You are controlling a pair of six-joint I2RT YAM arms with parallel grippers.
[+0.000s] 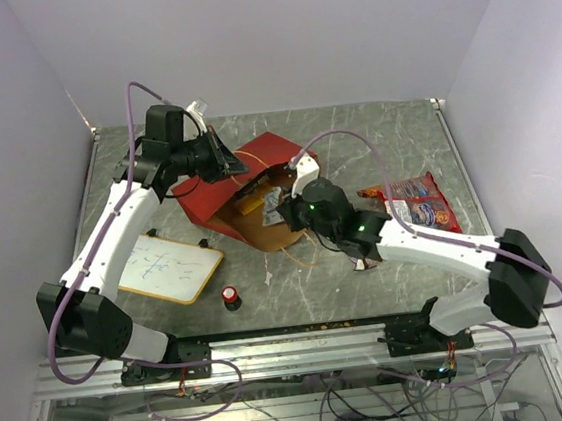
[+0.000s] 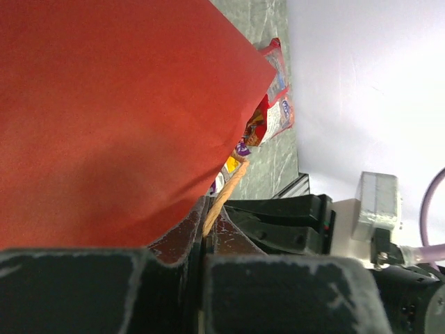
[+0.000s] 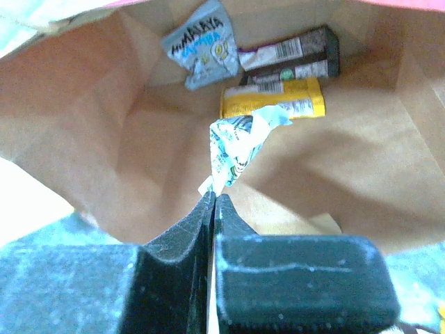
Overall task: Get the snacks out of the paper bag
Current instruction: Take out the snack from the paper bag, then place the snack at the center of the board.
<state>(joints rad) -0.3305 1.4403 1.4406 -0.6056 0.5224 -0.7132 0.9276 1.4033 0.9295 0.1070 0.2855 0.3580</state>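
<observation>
Over grey marble table (image 1: 393, 128), mid-frame: pinches string handle (image 2: 226, 191) of red kraft-lined paper bag (image 1: 215, 199) in closed left gripper (image 2: 205, 233), clamps crinkled white-blue packet (image 3: 240, 146) in shut right gripper (image 3: 213, 202), wrapper's length pointing up-frame into bag mouth.

I saw the large red paper bag (image 1: 218, 203), brown kraft inside, lying tipped on its side near the middle of the bench (image 1: 353, 132), its mouth open towards the near right. Its thin string handle (image 2: 224, 197) was pinched between my left fingers (image 2: 174, 243). Deep inside the bag lay a crumpled pale blue packet (image 3: 201, 42), a dark brown bar (image 3: 292, 57) and a yellow bar (image 3: 274, 101), the yellow one just beside the brown. A white-and-teal wrapped packet (image 3: 236, 146) sat nearer the mouth, its lower edge clamped in my right fingers (image 3: 174, 257). The flat red chip bag (image 1: 419, 204) lay out on the bench, well to the right of the paper bag.
</observation>
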